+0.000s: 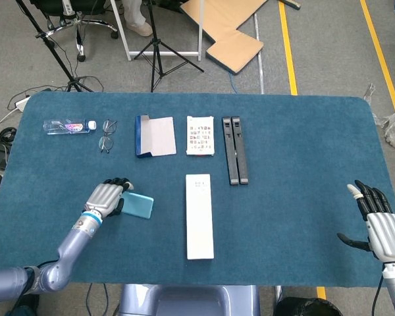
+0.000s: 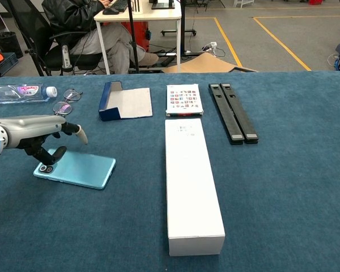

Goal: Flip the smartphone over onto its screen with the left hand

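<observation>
Chest view: the smartphone (image 2: 75, 170) lies back-up on the table (image 2: 283, 170), left of the white box (image 2: 191, 181). Left hand (image 2: 37, 133) touches its end, fingers loosely curled. Right hand (image 1: 380, 224) spread, empty.

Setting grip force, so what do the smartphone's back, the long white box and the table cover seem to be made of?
Smartphone: smooth light-blue back, glass or glossy plastic, faint sheen.
Long white box: matte cardboard, judging by its crisp folded edges.
Table cover: blue fabric, felt-like, fuzzy and non-reflective.

The smartphone (image 2: 75, 169) screen is hidden face down; the right hand (image 1: 379, 222) is cut off below the wrist
</observation>
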You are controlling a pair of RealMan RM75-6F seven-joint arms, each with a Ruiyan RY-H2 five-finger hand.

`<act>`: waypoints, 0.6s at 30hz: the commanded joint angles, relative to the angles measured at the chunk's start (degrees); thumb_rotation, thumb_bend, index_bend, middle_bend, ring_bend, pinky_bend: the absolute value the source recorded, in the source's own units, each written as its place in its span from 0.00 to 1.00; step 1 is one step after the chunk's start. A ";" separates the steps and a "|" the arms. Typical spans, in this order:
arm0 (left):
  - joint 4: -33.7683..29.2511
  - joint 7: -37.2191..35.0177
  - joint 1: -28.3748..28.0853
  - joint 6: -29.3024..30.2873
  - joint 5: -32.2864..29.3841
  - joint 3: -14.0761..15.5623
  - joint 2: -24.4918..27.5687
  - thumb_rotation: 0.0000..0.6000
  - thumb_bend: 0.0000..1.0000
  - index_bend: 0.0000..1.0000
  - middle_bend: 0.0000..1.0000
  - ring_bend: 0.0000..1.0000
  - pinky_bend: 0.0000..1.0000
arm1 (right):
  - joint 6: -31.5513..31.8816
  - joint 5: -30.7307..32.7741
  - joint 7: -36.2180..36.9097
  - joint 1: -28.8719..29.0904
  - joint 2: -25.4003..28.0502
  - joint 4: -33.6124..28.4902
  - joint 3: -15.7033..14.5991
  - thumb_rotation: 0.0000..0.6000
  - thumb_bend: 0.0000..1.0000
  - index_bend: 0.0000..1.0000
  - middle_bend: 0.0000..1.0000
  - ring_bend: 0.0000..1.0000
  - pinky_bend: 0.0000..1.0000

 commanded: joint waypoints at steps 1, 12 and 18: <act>2.95 -3.41 0.53 1.18 4.14 -0.26 -2.21 1.00 0.75 0.14 0.05 0.05 0.10 | -0.05 0.10 0.04 0.01 0.01 0.04 0.02 1.00 0.00 0.08 0.00 0.00 0.00; 10.04 -22.32 9.22 18.35 31.24 1.67 -0.39 1.00 0.37 0.00 0.00 0.00 0.00 | 0.42 -0.29 1.00 -0.07 0.16 -0.02 0.02 1.00 0.00 0.07 0.00 0.00 0.00; 4.34 -19.62 14.68 23.38 32.69 4.51 6.55 1.00 0.07 0.00 0.00 0.00 0.00 | 1.10 -0.92 1.02 -0.23 0.32 -0.43 -0.07 1.00 0.00 0.07 0.00 0.00 0.00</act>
